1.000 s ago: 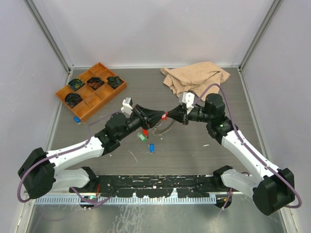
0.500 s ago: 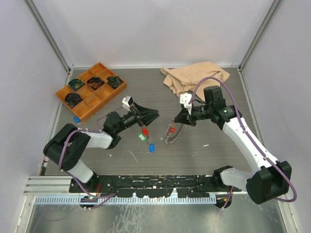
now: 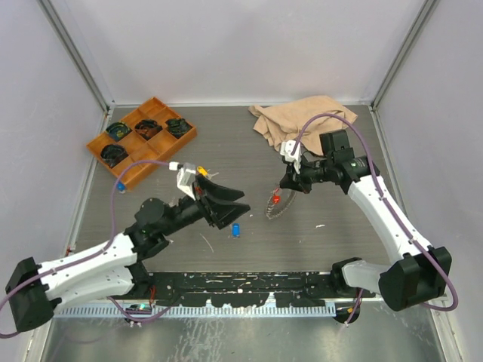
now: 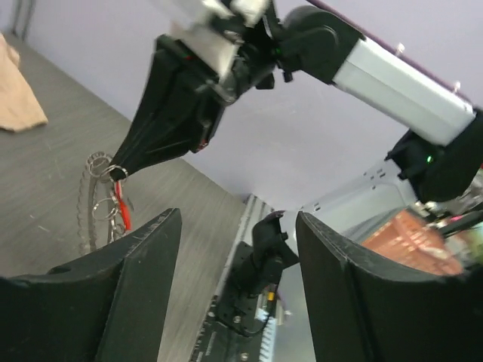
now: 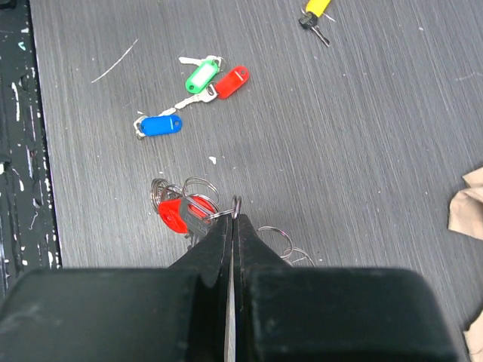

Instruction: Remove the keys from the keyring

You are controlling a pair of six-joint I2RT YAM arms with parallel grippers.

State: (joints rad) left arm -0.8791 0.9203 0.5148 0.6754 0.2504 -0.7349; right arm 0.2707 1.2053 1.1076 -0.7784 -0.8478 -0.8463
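I'm holding the keyring (image 3: 275,208) clamped in the right gripper (image 5: 234,210), well off every edge of the surface (image 3: 339,151). Left gripper (image 3: 243,200) is hanging wide open nearby.

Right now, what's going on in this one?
The right gripper is shut on the keyring, which hangs from its tips with a red-tagged key on it. The left gripper is open and empty, off to one side. Four keys lie loose on the table: a green key, a second red key and a blue key close together, and a yellow key farther off. At least one key is not yet removed.
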